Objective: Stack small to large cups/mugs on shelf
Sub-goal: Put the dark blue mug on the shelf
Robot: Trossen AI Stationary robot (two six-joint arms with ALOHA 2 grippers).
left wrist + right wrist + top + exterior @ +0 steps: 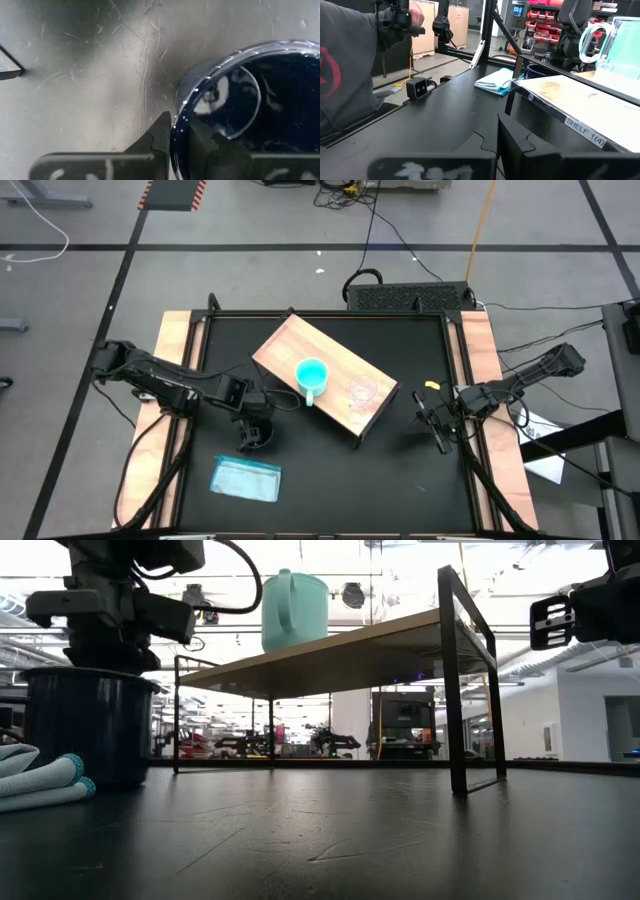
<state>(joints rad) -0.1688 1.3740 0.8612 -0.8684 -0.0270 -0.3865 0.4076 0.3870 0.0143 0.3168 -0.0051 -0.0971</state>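
Left pincer straddles the rim of the dark mug, clamping its wall; mug stands on the bench beside the shelf. Turquoise mug and clear cup sit on the shelf. Right pincer clenched, empty, near the bench's right edge.

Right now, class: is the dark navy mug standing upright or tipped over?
Upright. The dark navy mug stands on the table, mouth up; the left pincer straddles its rim.
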